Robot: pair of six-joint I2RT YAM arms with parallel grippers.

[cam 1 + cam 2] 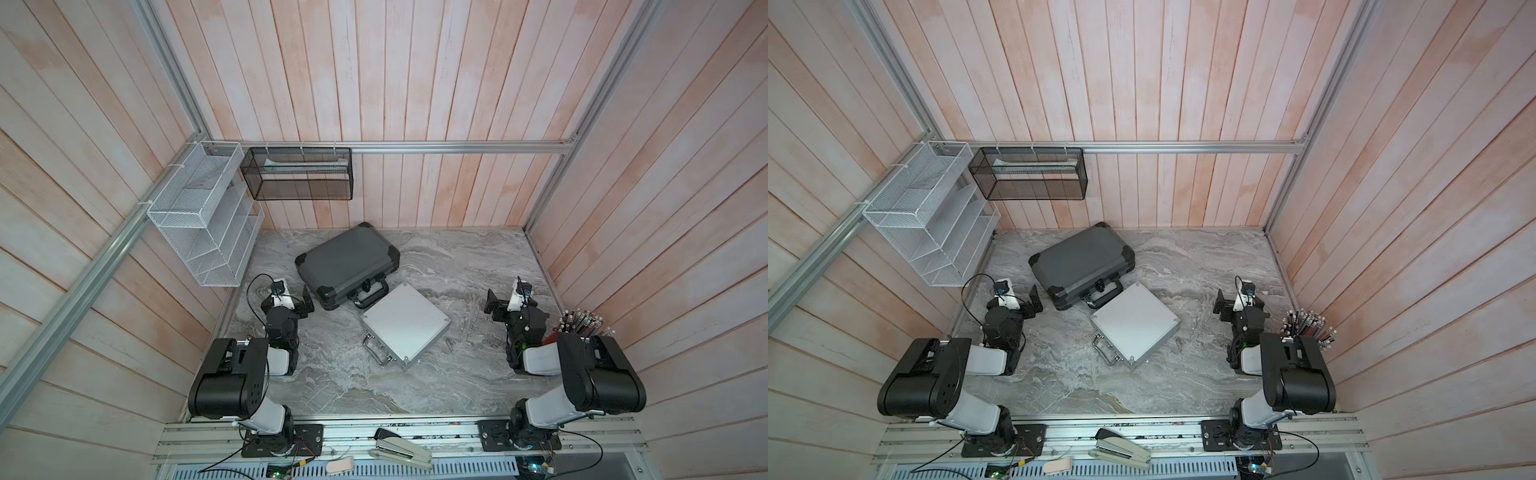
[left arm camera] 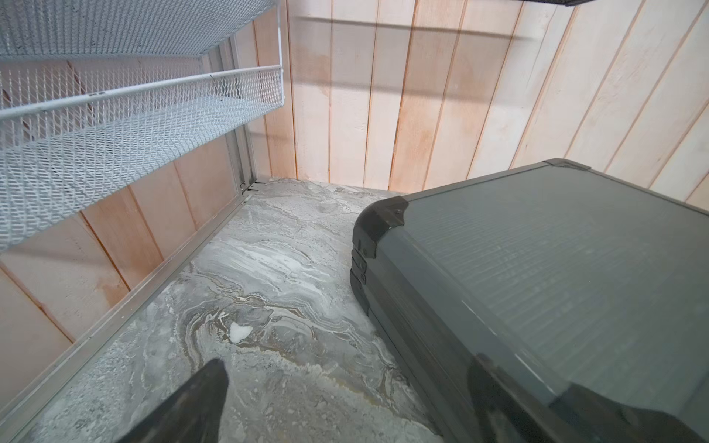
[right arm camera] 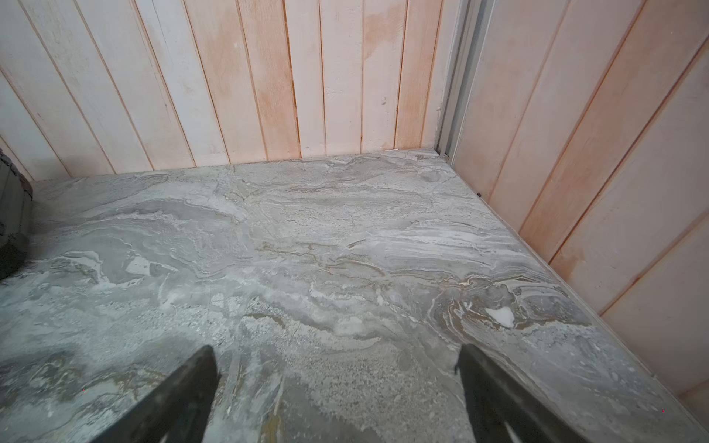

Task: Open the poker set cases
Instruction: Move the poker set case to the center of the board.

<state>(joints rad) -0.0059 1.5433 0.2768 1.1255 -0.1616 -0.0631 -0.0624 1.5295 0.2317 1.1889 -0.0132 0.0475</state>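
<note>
Both poker set cases lie shut on the marble table (image 1: 457, 270). The larger dark grey case (image 1: 347, 262) (image 1: 1081, 259) sits at the back, with its black handle (image 1: 370, 293) facing the front. The smaller ribbed silver case (image 1: 405, 322) (image 1: 1136, 322) lies just in front of it, its handle (image 1: 376, 347) at the front left. My left gripper (image 1: 307, 301) (image 2: 349, 364) is open beside the dark grey case (image 2: 556, 287), holding nothing. My right gripper (image 1: 492, 305) (image 3: 335, 351) is open over bare marble, well to the right of both cases.
A white mesh rack (image 1: 203, 220) hangs on the left wall above my left arm, and a black mesh basket (image 1: 297, 174) hangs on the back wall. A holder of pens (image 1: 582, 322) stands behind my right arm. A stapler (image 1: 401, 449) lies on the front rail.
</note>
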